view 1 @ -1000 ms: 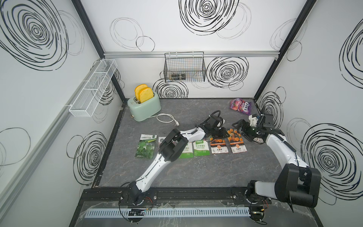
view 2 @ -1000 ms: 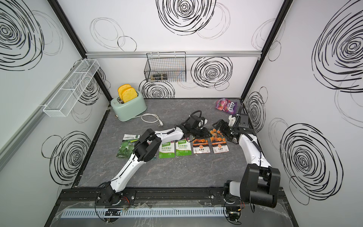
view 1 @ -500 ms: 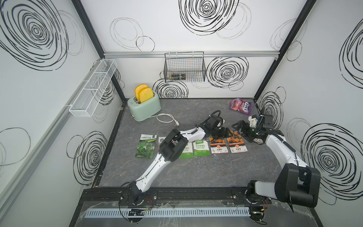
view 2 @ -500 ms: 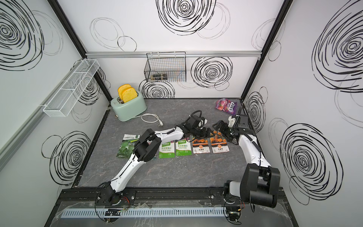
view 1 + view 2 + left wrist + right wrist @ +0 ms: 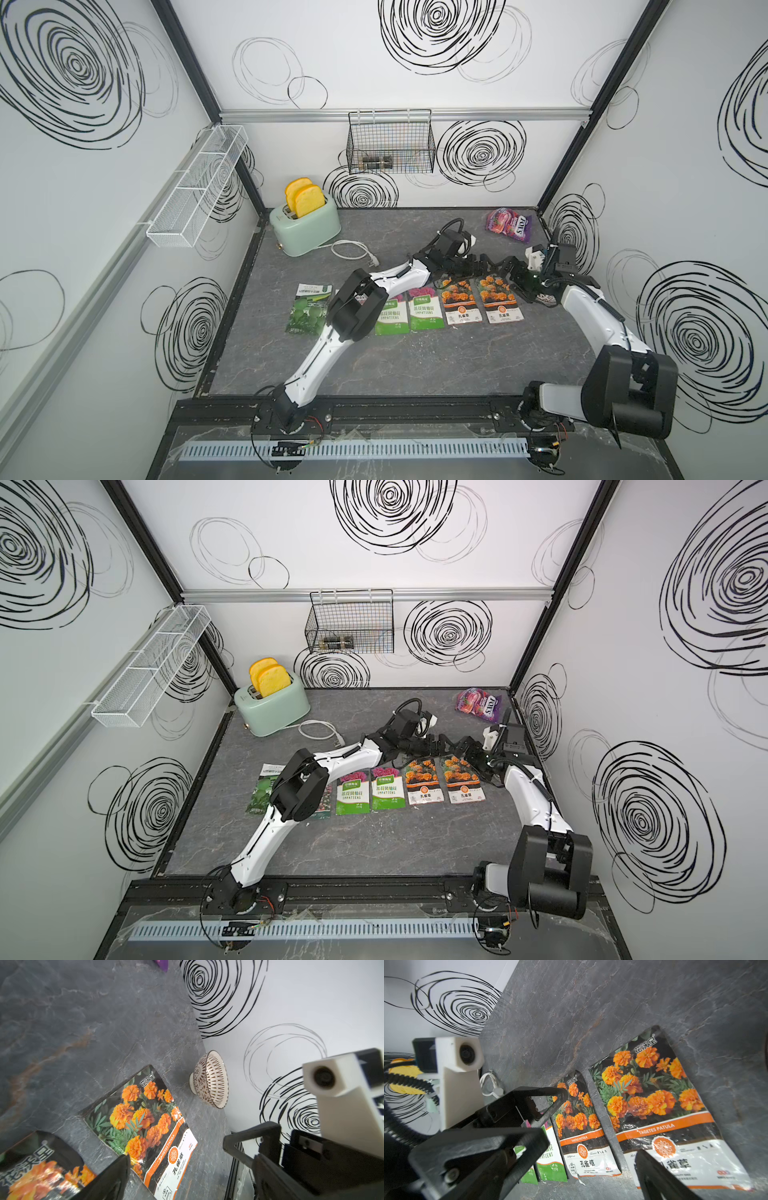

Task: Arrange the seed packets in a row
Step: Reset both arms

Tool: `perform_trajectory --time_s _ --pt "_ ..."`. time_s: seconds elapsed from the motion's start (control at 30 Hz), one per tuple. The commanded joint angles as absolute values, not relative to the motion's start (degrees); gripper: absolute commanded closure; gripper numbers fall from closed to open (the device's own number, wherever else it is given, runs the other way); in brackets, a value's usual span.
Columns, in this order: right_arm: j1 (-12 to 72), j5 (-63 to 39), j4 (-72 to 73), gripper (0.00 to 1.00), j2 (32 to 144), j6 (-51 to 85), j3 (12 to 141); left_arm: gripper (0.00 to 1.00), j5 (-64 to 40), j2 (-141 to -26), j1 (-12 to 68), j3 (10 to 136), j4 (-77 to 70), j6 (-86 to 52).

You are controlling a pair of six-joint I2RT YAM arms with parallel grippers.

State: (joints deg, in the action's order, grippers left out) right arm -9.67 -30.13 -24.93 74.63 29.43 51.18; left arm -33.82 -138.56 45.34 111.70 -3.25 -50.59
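Over the last second the left fingers have spread apart. They now stand wide with nothing between them, just above the far end of the inner marigold packet, which lies flat on the grey surface.

The right fingers are wide as well and hold nothing. They hang low over the far end of the outer marigold packet, close to the left fingers but not touching them.

The seed packets lie in one row across the middle of the surface, side by side with narrow gaps, their printed bottoms toward the robot's base. From the robot's left come:
- the leafy green packet;
- the pink flower packet, mostly hidden under the left arm's elbow;
- the first IMPATIENS packet;
- the second IMPATIENS packet;
- the two marigold packets.

The row dips slightly toward the robot at the IMPATIENS pair.

Well apart from the row, a purple candy bag sits in the far right corner. A mint toaster with a white cable sits at the far left. In the left wrist view a patterned bowl stands by the wall near the outer marigold packet.
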Motion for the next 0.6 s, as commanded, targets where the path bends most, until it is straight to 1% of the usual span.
perform_trajectory --time_s 0.0,0.3,0.47,0.57 --pt "-9.8 -30.2 -25.8 0.03 74.2 29.1 54.0 0.04 -35.8 -134.2 44.3 109.9 -7.7 -52.3" --pt "-9.5 -31.6 -25.1 0.03 75.1 28.5 57.6 0.04 -35.5 -126.3 39.9 102.9 -5.3 -49.1" --pt "-8.2 -31.0 -23.1 0.0 75.4 27.6 58.6 0.04 -35.3 -118.5 36.4 97.2 -2.5 -45.7" --pt "-6.2 -29.7 -21.5 0.02 75.7 26.4 59.6 0.04 -35.2 -112.9 33.7 93.6 0.1 -43.1"
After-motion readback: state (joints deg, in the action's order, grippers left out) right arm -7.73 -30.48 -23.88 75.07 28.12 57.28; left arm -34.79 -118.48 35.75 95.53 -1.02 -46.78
